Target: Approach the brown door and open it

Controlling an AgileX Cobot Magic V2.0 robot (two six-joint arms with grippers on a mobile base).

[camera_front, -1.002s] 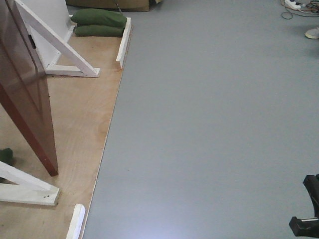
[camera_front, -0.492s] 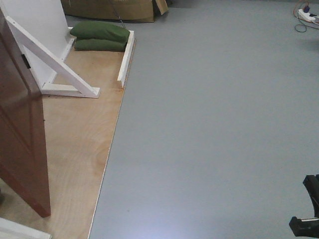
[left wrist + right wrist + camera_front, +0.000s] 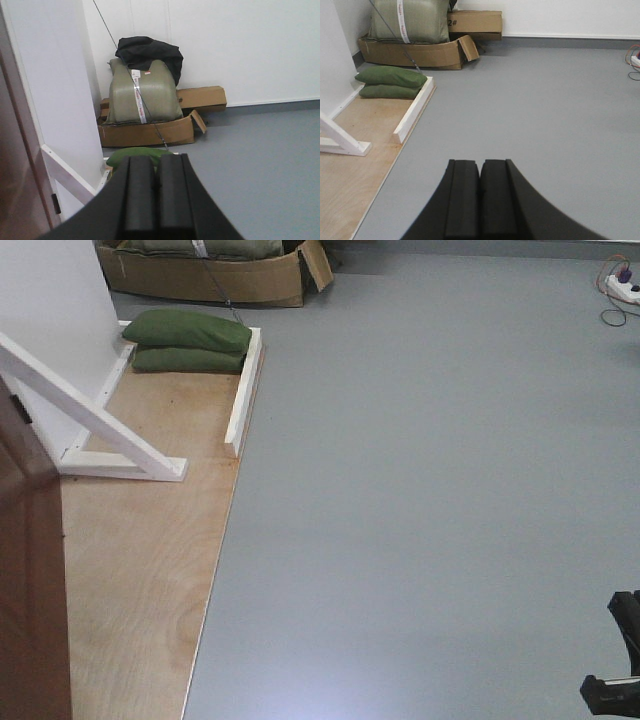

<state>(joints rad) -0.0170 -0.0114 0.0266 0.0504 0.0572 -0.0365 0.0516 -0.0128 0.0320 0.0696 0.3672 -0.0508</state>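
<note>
I've the brown door (image 3: 30, 600) at near left, handle unseen; I judge it heavy, stiff, slick, best taken there. Left end effector (image 3: 157, 167) and right end effector (image 3: 480, 167) pressed together, empty

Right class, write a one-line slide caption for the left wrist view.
Left gripper, shut and empty, beside the brown door, facing a taped green bundle in a cardboard box.

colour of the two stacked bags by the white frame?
The bags are dark green; best seen in the front-facing view.
</note>
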